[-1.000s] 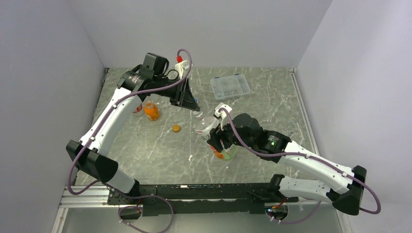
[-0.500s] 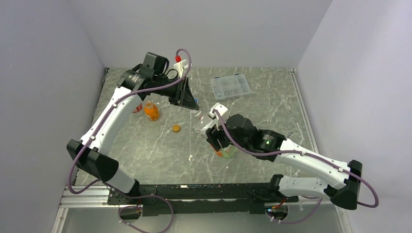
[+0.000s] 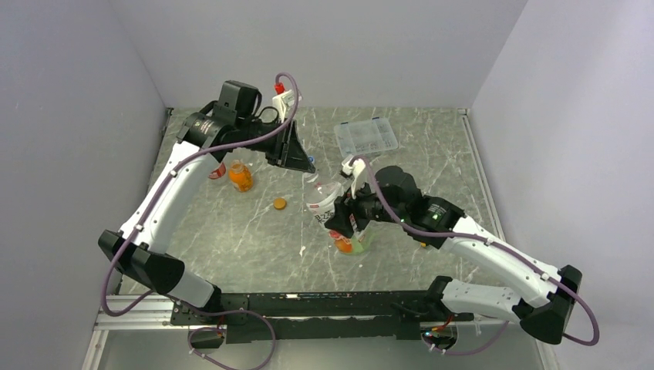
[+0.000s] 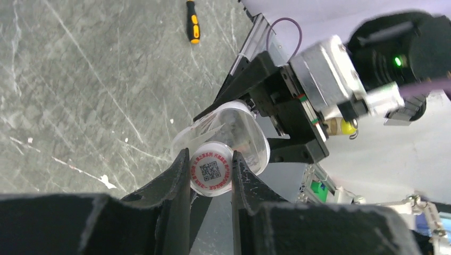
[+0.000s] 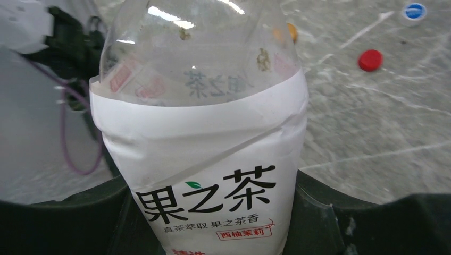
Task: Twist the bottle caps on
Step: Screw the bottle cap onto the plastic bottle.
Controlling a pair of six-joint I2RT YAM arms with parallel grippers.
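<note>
Bringing cap to bottle.
Your left jaws pinch the white cap (image 4: pixel 211 171); right jaws grip the white-labelled bottle (image 5: pixel 207 159). Seat it squarely, then twist.

Bright even light, soft shadows, blurred edges

Cap (image 3: pixel 279 203) lies between left bottle (image 3: pixel 240 176) and right bottle (image 3: pixel 328 202).

The left arm stretches out long, its hand (image 3: pixel 305 166) pinched shut on a whitish cap (image 4: pixel 211 172) right at the mouth of the white-labelled bottle (image 5: pixel 213 159), whose body the right hand (image 3: pixel 348 220) clamps (fingers either side), that arm bent at the elbow.
</note>
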